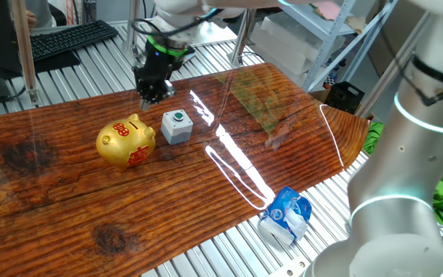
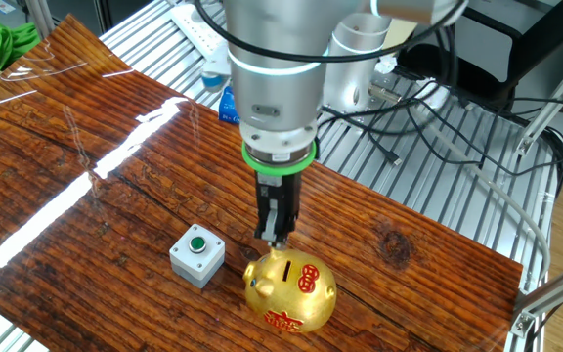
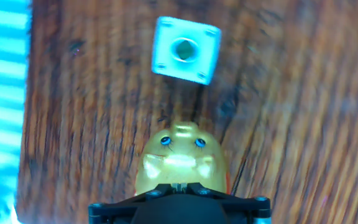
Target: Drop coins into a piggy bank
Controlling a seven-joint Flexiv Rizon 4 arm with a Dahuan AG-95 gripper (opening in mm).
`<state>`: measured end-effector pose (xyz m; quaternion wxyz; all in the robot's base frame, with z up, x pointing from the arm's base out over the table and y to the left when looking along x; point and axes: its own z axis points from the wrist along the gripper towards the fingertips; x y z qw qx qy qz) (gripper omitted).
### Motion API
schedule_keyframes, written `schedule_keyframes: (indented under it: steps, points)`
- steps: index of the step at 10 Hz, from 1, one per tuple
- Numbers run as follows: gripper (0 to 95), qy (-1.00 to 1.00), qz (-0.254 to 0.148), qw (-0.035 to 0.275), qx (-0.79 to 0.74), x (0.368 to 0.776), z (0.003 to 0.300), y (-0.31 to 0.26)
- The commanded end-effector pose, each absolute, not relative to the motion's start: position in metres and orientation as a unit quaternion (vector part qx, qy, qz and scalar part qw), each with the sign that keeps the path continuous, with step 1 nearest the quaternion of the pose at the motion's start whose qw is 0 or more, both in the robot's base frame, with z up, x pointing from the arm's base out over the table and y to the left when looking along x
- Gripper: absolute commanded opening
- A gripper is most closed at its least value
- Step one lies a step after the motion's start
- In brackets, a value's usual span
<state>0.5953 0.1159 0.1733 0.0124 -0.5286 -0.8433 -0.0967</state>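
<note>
Jaws look nearly closed, a coin unseen; I cannot tell. Gripper (image 2: 274, 235) hovers over the piggy bank (image 2: 291, 291); I should centre above its slot, then release.

Robotics lab: metal shelving (image 1: 337, 38) and a keyboard (image 1: 71, 38) behind the wooden surface (image 1: 68, 192), loose cables (image 2: 438, 127) beside it.

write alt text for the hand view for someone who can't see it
Looking straight down from the hand, the gold piggy bank sits just below the gripper, its face with two blue eyes pointing up the picture. Beyond its snout, apart from it, a small grey box with a round button rests on the dark wooden table.
</note>
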Motion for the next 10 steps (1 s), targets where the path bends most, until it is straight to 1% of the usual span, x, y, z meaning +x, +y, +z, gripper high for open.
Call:
schedule_keyframes:
  steps: [1,3,4,7,10]
  points:
    - [0.0,-0.983,-0.101,-0.048,-0.147,0.572,0.178,0.081]
    - [0.0,-0.987,-0.09,-0.059,-0.118,0.576,0.177,0.074]
    - [0.0,-0.988,-0.089,-0.06,-0.113,0.577,0.176,0.074]
    - [0.0,-0.994,-0.066,-0.067,-0.055,0.588,0.171,0.07]
    - [0.0,-0.994,-0.065,-0.067,-0.05,0.604,0.162,0.064]
